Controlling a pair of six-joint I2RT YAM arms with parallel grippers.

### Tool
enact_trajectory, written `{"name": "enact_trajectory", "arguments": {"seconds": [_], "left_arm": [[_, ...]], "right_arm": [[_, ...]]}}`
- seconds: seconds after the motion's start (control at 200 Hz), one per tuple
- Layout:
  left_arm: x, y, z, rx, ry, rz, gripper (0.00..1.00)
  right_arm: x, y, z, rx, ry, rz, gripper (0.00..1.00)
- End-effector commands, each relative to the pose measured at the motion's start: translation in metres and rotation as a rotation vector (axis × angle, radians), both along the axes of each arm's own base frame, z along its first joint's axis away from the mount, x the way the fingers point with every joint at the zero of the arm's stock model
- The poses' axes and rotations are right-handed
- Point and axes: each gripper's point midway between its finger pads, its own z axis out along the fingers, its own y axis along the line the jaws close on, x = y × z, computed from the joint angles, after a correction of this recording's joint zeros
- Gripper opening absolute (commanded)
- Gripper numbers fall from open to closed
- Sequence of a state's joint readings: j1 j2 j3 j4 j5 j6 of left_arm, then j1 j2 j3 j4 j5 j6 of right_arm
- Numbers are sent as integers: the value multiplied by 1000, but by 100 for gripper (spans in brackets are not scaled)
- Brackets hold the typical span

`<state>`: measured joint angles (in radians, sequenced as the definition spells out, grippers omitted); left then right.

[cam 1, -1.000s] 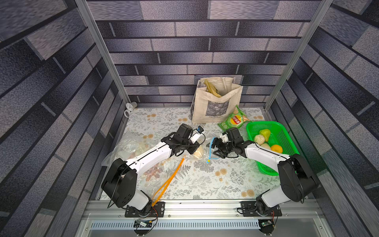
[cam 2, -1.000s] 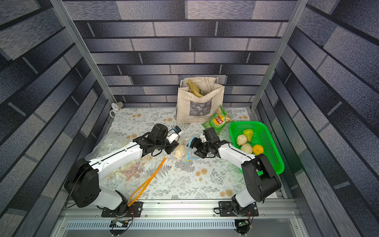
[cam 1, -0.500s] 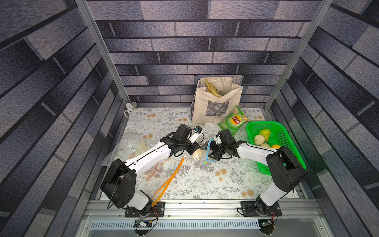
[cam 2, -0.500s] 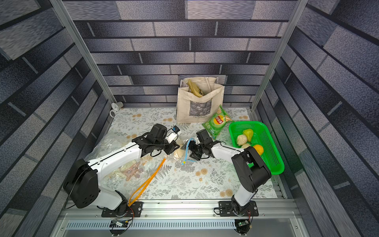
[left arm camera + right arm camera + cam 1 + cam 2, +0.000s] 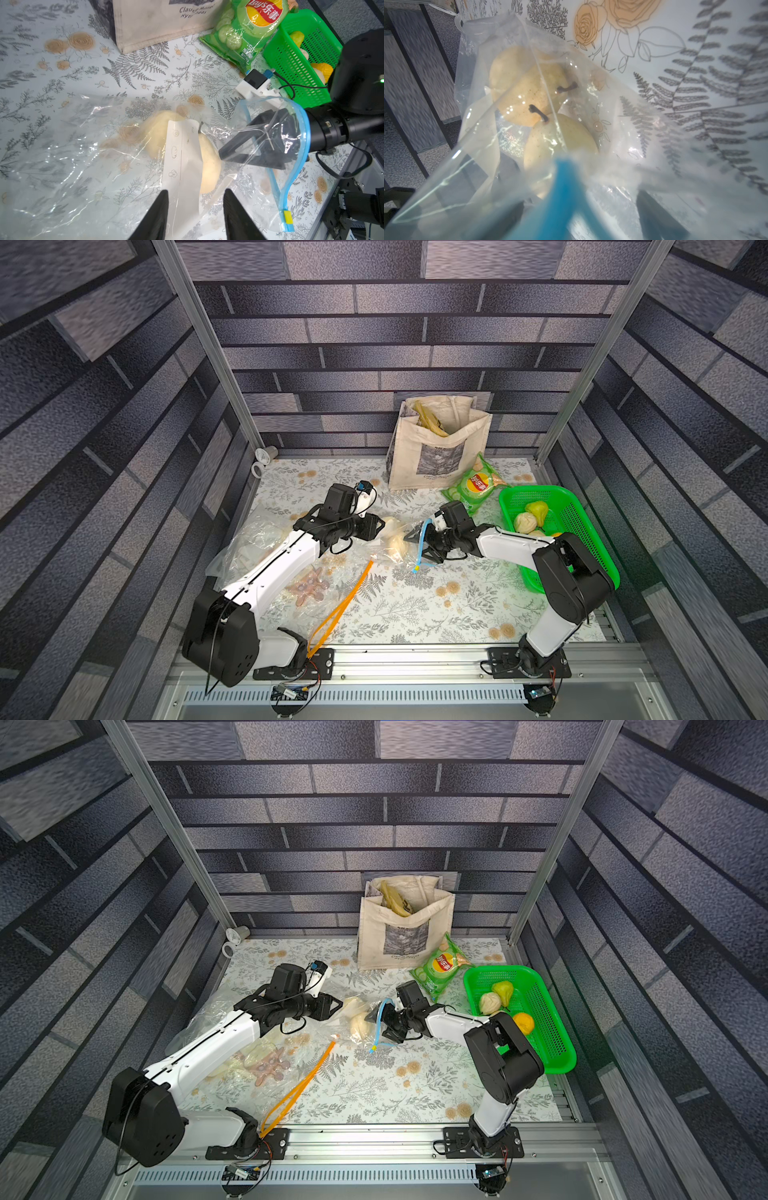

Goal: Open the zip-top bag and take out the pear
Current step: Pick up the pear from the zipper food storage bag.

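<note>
Floral tablecloth [image 5: 415, 605]. Right gripper [image 5: 234, 141] jaws spread inside zip-top bag [image 5: 83, 145] mouth, blue zip [image 5: 305, 128] looped around it. Left gripper [image 5: 195, 193] jaws apart near two bagged pears [image 5: 529, 91].

Two arms [image 5: 274, 568] of white link shells and black rounded joint housings are shown. Black wedge-shaped fingers [image 5: 153, 218] are carried by the left gripper [image 5: 195, 192] and the right gripper [image 5: 236, 141]. Thin black cables [image 5: 311, 87] are looped along the links; black base plates [image 5: 293, 666] are screwed down.
</note>
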<state>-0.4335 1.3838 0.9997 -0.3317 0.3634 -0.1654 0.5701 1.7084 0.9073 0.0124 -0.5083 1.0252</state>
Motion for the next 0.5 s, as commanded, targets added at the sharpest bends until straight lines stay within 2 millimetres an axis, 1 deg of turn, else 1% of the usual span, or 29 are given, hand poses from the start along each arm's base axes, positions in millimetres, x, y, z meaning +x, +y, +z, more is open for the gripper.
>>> {"name": "enact_trajectory", "arguments": {"seconds": [0.0,0.075,0.2,0.286,0.496], "left_arm": [[-7,0,-38,23,174,12,39],[-8,-5,-52,24,218,-3,37],[-8,-8,-68,39,247,-20,32],[-5,-11,-74,32,247,-21,32],[-1,-24,-87,2,273,-41,31]], "right_arm": [[6,10,13,43,-32,14,87],[6,10,14,45,-34,12,87],[6,11,14,47,-33,14,87],[6,13,12,46,-28,19,87],[7,22,7,48,-15,35,87]]}}
